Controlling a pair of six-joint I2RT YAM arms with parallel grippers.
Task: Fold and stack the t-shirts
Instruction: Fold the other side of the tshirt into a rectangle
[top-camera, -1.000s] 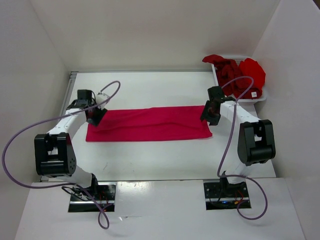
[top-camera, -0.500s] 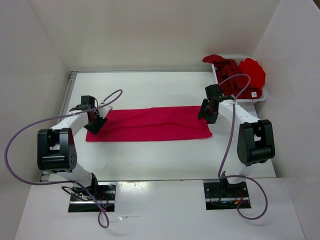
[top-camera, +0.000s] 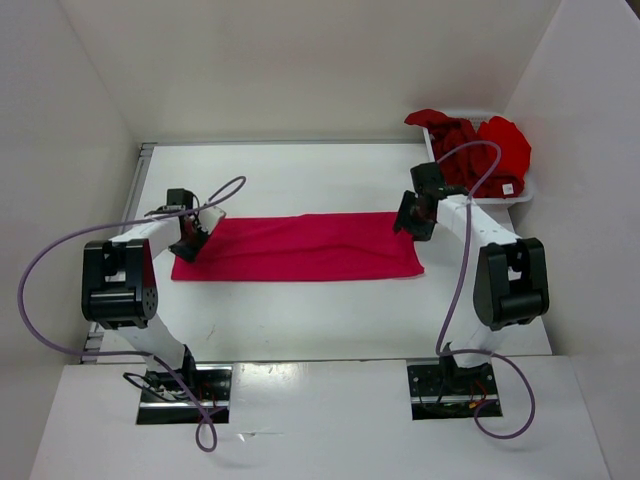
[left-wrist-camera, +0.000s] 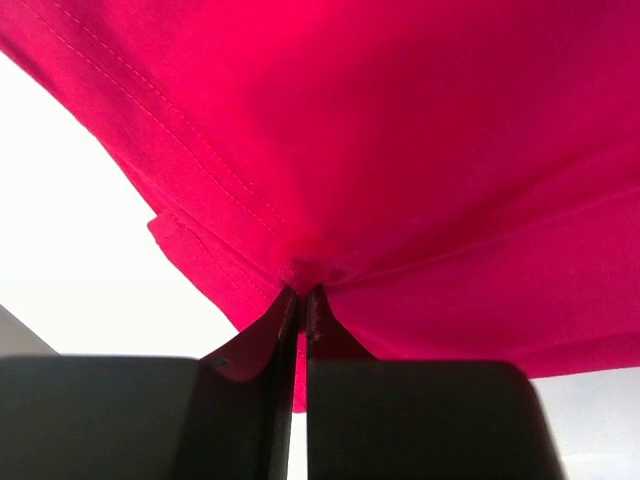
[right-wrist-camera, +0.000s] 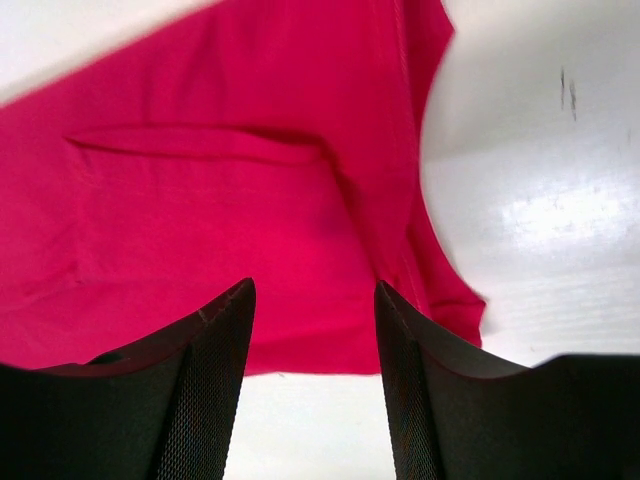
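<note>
jaws on my left gripper (left-wrist-camera: 297, 296) are clamped on the crimson t-shirt (top-camera: 300, 248), flat on the tabletop (top-camera: 300, 180), at its end farthest from the basket (top-camera: 518, 198); right gripper (right-wrist-camera: 312, 300) gapes above the basket-side end. i'd pinch that corner before lifting both evenly.

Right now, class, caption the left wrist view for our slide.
Left gripper shut on a pinched fold of the pinkish-crimson cloth t-shirt over the white table.
</note>
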